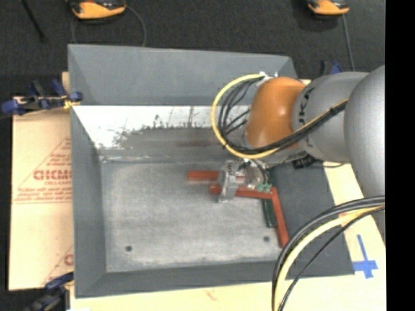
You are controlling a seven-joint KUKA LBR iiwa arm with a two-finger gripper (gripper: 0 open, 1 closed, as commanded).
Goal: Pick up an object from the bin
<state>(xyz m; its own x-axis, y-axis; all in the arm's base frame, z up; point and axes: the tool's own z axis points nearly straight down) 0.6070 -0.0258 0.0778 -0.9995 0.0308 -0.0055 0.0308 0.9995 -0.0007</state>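
My gripper (227, 186) is low in the bin, right of its middle, on a cluster of thin red pieces. A short red bar (201, 176) sticks out to its left. Another red bar (249, 192) runs from under the gripper to the right. From there a longer red and dark green strip (277, 218) slants down toward the bin's right front corner. Whether these are one tool or separate pieces, I cannot tell. The gripper's body hides the spot where they meet.
The arm, with its orange cover and looped yellow and black cables, hangs over the bin's right rear part. The bin's sloping walls rise on all sides.
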